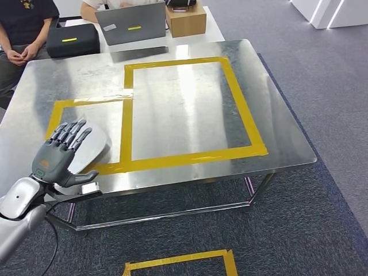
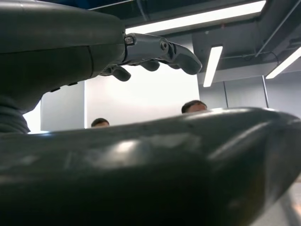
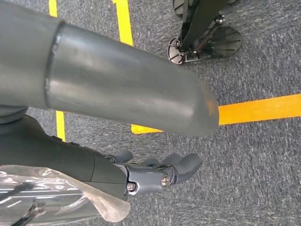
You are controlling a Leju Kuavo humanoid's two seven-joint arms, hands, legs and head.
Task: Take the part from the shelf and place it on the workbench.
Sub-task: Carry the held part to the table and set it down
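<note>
My left hand (image 1: 58, 154) hovers palm-down with its fingers spread and straight, gripping nothing. Directly beneath them, at about 1 o'clock from my palm, the part (image 1: 90, 150) lies flat on the workbench (image 1: 182, 109), inside the smaller square of yellow tape (image 1: 126, 123), so I judge the placing all but done. The part looks like a thin, pale, rounded plate: probably light and stiff, with a smooth face that could slide on polished steel. If I had to lift it again, I would pinch its near edge rather than press on its face. My right hand (image 3: 156, 172) hangs over the carpet, fingers loosely extended and holding nothing.
</note>
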